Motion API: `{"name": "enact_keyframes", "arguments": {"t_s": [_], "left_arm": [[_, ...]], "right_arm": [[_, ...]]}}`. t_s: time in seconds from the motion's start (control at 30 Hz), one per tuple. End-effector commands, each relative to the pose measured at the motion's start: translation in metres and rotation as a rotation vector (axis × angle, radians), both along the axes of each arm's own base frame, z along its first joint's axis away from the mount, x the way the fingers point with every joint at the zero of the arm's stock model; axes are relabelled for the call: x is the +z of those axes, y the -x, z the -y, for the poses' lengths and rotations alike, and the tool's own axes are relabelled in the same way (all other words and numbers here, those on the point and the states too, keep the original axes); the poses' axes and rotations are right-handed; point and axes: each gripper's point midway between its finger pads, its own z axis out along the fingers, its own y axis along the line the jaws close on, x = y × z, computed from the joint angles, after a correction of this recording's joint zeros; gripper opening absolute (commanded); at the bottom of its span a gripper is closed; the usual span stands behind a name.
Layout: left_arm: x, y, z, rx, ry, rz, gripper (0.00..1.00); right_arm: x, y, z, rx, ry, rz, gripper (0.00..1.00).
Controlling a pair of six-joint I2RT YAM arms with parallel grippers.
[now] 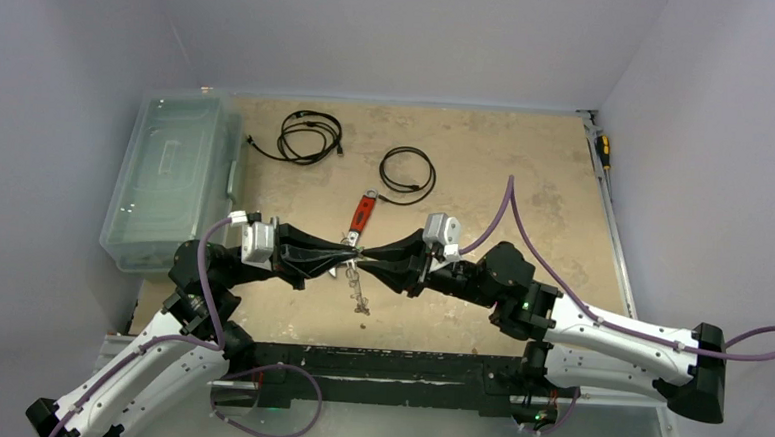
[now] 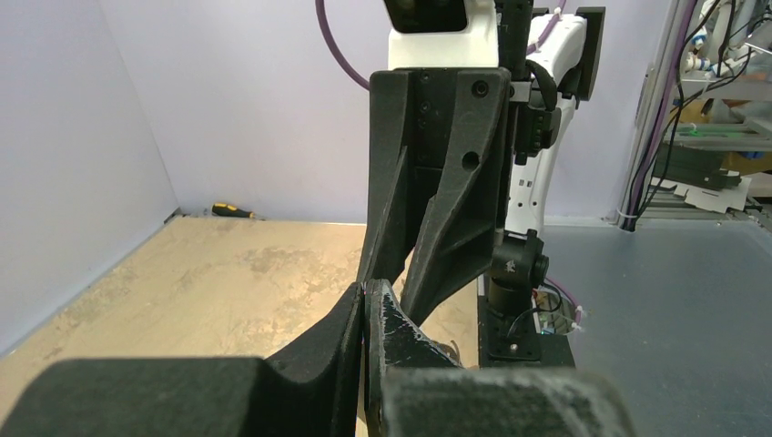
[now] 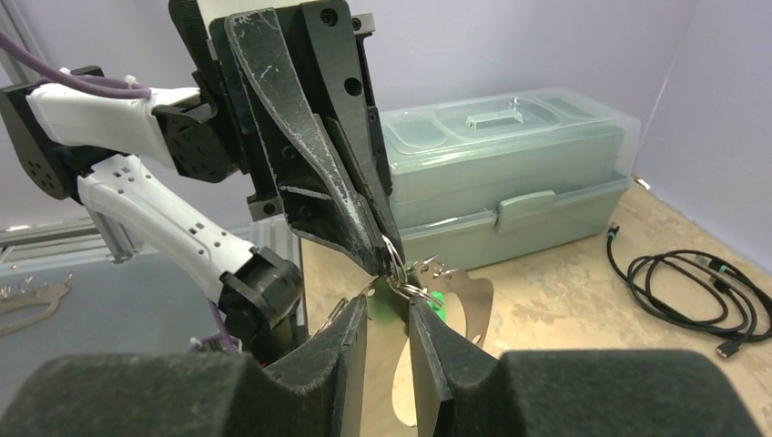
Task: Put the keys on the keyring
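My two grippers meet tip to tip above the middle of the table. In the right wrist view the left gripper (image 3: 380,259) is shut on a small silvery split ring (image 3: 398,266) of the keyring, whose flat silvery loop (image 3: 466,296) hangs below. The right gripper (image 3: 390,305) has the green-headed key (image 3: 393,311) between its open fingertips, right against that ring. In the top view the left gripper (image 1: 345,258) and right gripper (image 1: 365,260) touch, with small silver keys (image 1: 362,299) dangling below them. No red-headed key shows.
A red-handled wrench (image 1: 363,215) lies just behind the grippers. Two black coiled cables (image 1: 310,134) (image 1: 408,174) lie further back. A clear lidded toolbox (image 1: 171,172) stands at the left edge. A yellow-handled screwdriver (image 1: 601,150) lies along the right wall.
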Motion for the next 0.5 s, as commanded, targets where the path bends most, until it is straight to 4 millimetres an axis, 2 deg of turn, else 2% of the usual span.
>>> {"name": "enact_keyframes", "arguments": {"t_s": [0.0, 0.23, 0.47], "left_arm": [[0.012, 0.005, -0.002, -0.01, 0.033, 0.042, 0.0], [0.012, 0.003, -0.004, 0.003, 0.034, 0.045, 0.0], [0.013, 0.003, -0.003, 0.0, 0.034, 0.043, 0.0]], "right_arm": [[0.03, 0.003, 0.008, 0.004, -0.064, 0.061, 0.28], [0.022, 0.003, 0.02, -0.016, -0.016, 0.107, 0.34], [0.027, 0.005, 0.032, -0.032, -0.024, 0.13, 0.35]]}}
